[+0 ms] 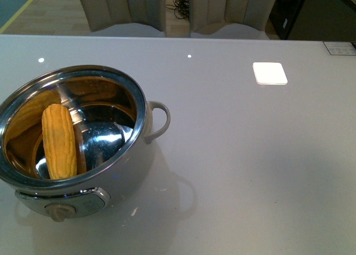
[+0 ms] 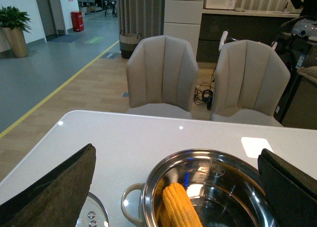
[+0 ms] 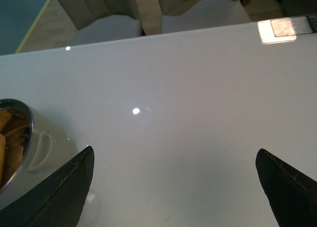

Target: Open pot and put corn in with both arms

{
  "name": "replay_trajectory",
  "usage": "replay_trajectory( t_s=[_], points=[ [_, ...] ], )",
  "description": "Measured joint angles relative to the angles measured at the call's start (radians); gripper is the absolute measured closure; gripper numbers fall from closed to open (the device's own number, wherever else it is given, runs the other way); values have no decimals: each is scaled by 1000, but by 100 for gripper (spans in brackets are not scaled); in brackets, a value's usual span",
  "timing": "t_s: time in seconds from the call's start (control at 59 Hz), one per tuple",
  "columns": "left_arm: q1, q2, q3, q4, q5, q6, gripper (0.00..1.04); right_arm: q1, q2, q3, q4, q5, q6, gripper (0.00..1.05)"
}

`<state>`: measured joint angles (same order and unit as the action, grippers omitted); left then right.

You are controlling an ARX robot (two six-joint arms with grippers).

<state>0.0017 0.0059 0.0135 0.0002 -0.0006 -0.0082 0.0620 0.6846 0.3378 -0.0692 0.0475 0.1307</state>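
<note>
Corn cob lies inside the uncovered pot and the glass lid rests on the counter beside it, so treat loading as apparently complete; left claw and right claw stand spread, empty.

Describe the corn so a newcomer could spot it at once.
On the pale table, find the big open cream pot with its shiny steel interior. The corn lies inside it, leaning against the wall. It is the only yellow, ridged thing there.
</note>
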Motion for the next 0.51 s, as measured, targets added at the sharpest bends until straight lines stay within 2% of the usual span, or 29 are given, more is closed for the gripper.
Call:
replay_trajectory(
  t_s=[0.271,0.356,0.508],
  points=[
    [0,0,0,0,0,0,7,118,-232,-40,-211,117,-12,9],
    [0,0,0,0,0,0,7,130,-272,-48,-261,140,-7,9],
    [0,0,0,0,0,0,7,126,-279,-63,-266,150,-3,9]
  ],
)
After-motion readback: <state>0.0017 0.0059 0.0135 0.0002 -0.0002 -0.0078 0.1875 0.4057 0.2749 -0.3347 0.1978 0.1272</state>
